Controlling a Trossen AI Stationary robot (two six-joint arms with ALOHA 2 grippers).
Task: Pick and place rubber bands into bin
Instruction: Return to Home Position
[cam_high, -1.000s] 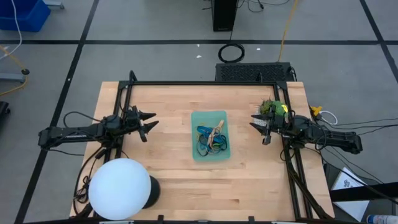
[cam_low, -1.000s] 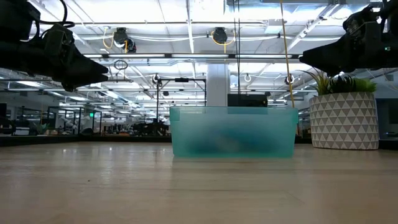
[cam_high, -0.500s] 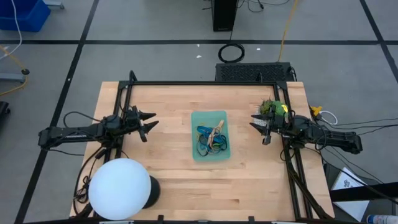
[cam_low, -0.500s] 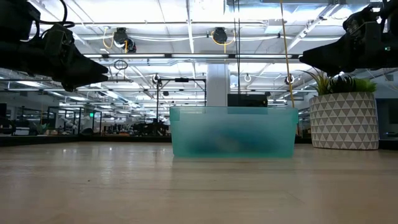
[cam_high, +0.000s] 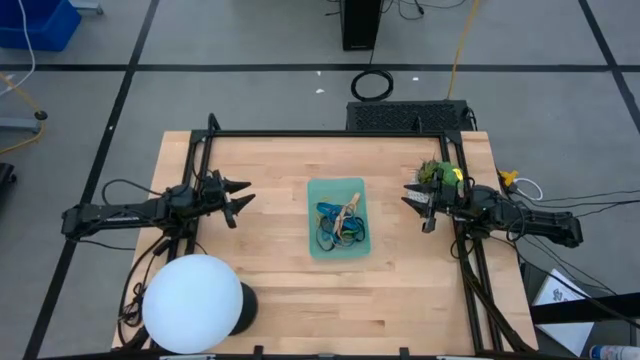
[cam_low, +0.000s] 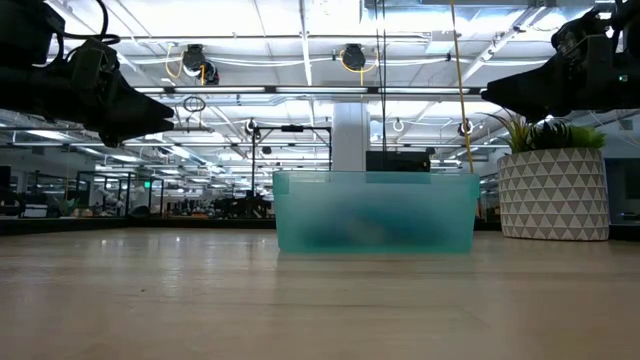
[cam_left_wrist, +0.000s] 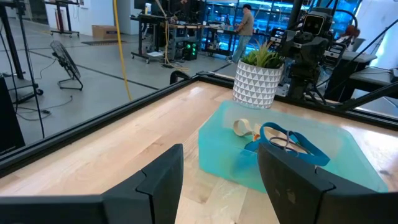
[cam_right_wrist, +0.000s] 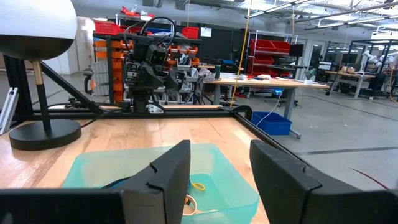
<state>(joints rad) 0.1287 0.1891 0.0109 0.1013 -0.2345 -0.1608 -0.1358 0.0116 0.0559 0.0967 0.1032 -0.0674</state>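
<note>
Rubber bands (cam_high: 340, 226) lying tangled in the teal bin (cam_high: 313, 200) at mid-table, seen from overhead, with the long side of the bin running near to far. Hovering well to the left, the left gripper (cam_high: 241, 203); hovering to the right and somewhat nearer the bin, the right gripper (cam_high: 412, 207). Both pointing inward at the bin, fingers spread, carrying nothing. Standing at the near left corner, a white globe lamp (cam_high: 193, 303); sitting just beyond the right gripper, a potted plant (cam_high: 437, 172).

From table height: bin (cam_low: 375, 212) resting flat on the wood, bands showing only as a dim smear through its wall. Hanging high on either side and well clear of the rim, left gripper (cam_low: 125, 108) and right gripper (cam_low: 505, 95).

Looking past the left gripper (cam_left_wrist: 221, 149): fingers (cam_left_wrist: 158, 186) standing apart and framing the bin (cam_left_wrist: 217, 146) straight ahead, blue and tan bands (cam_left_wrist: 283, 138) lying inside.

Looking past the right gripper (cam_right_wrist: 217, 146): fingers (cam_right_wrist: 165, 177) parted likewise, bin (cam_right_wrist: 93, 169) sitting directly ahead, a yellow band (cam_right_wrist: 196, 185) resting on its floor.

Judging by all this: every band in view lying inside the bin, so no further reaching seeming called for, only parking both arms back at rest.
</note>
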